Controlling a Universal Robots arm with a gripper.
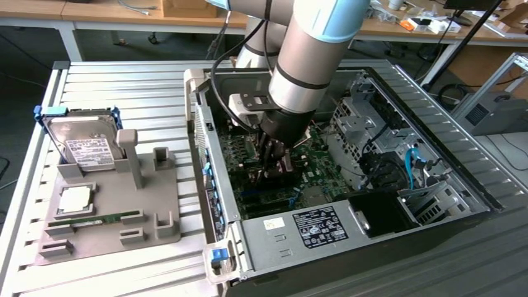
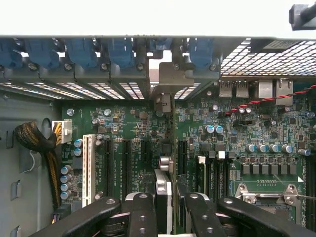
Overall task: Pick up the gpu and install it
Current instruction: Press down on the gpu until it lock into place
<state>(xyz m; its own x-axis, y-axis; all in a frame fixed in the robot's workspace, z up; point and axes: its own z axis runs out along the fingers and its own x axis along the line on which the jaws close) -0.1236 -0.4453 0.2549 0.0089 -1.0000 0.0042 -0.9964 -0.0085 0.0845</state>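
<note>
The gpu [image 2: 164, 195] was held edge-on between the closed fingers of the claw [image 2: 167, 210], standing upright above the motherboard [image 2: 128, 123] inside the open computer case [image 1: 272, 232].

gpu [image 2: 163, 148] upright in tool [image 2: 167, 197], over motherboard [image 2: 128, 123]

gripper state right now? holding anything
Gripper: shut on the gpu, held edge-on over the motherboard slots inside the case.
</note>
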